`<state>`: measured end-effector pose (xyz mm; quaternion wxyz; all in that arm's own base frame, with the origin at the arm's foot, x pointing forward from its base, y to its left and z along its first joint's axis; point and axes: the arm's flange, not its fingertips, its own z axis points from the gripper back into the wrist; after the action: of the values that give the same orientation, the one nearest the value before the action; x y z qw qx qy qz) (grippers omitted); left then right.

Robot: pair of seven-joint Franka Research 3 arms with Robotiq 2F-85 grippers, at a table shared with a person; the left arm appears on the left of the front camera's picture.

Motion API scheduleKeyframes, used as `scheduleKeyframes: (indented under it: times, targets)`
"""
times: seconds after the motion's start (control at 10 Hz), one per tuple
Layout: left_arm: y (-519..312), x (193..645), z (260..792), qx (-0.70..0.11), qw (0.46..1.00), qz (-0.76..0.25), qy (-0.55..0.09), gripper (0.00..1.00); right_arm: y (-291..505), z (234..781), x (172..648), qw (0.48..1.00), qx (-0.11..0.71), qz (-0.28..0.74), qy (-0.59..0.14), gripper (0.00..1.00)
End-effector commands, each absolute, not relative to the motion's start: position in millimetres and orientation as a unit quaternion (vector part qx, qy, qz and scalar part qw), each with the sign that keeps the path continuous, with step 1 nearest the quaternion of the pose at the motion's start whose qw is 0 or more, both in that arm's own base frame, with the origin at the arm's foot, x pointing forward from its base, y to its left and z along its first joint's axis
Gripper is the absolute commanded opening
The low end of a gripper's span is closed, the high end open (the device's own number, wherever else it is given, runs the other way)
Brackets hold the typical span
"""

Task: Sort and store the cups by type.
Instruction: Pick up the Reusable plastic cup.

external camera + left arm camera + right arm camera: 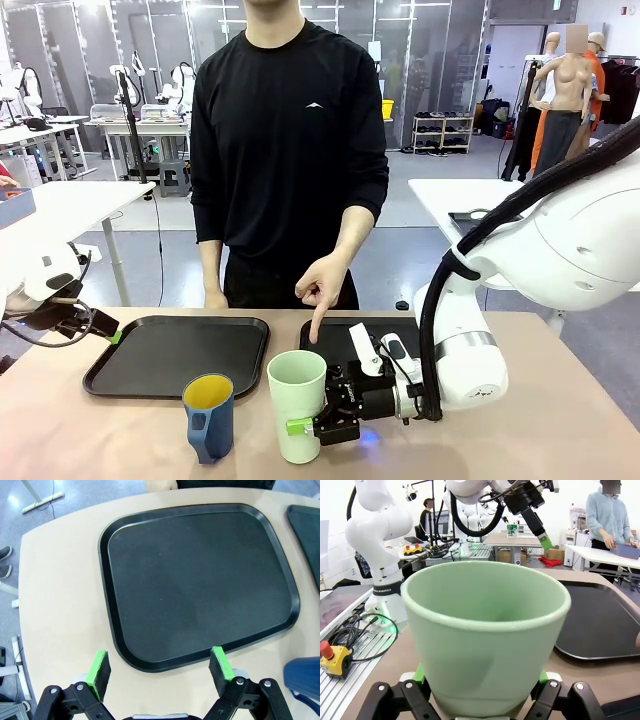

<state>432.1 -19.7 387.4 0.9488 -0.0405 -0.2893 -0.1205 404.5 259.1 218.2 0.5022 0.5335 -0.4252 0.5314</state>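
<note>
A tall mint-green tumbler point(297, 403) stands upright on the table near the front edge. My right gripper point(322, 425) comes in from the right and is shut on its lower half. In the right wrist view the tumbler point(485, 635) sits between the fingers of the right gripper point(482, 680), with the green pads pressed to its sides. Just left of it stands the dark blue mug point(209, 415) with a yellow inside; its edge point(302, 675) also shows in the left wrist view. My left gripper point(108, 333) hovers open, nothing between its fingers, over the left tray's near rim point(162, 667).
Two black trays lie side by side: the left tray point(175, 355) point(200, 580) and the right tray point(345, 335) point(600, 625). A person stands across the table, and one hand point(322, 290) points a finger down at the right tray.
</note>
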Motion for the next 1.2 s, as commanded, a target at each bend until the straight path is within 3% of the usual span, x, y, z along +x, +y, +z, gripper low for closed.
scheduleKeyframes:
  times: [0.0, 0.1, 1.1]
  targets:
    - [-20, 432, 388, -0.041, 0.948, -0.12, -0.29, 1.0, 260, 203, 394, 0.498, 0.524, 0.53, -0.443, 0.64]
    - [-20, 432, 388, -0.041, 0.948, -0.12, -0.29, 1.0, 260, 203, 393, 0.495, 0.523, 0.534, -0.443, 0.47]
    - [-20, 432, 388, -0.041, 0.948, -0.12, -0.29, 1.0, 235, 273, 367, 0.479, 0.499, 0.553, -0.465, 0.47]
